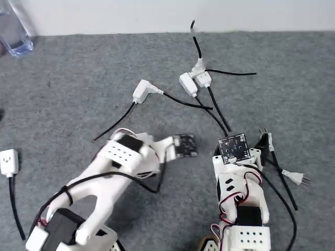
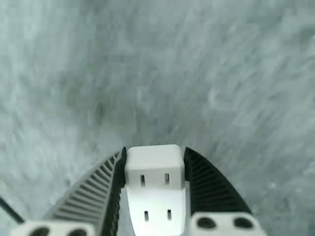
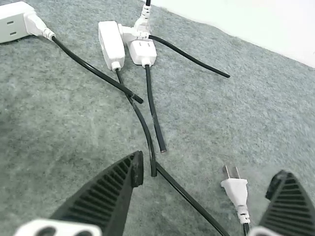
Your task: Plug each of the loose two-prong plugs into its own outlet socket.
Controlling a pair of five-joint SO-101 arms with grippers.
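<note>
Grey carpeted tabletop (image 1: 78,78) — left tool (image 2: 155,152) clamped on a white outlet socket (image 2: 155,184); right tool (image 3: 210,167) spread apart, a loose plug (image 3: 235,189) nearby.

No readable text, numbers, brands or signs anywhere. Small specks on the wrist camera board (image 1: 234,147), too fine to make out. Plain white faces, no print to be read, on the outlet socket (image 2: 155,167) and the two-prong plug (image 3: 235,189).
</note>
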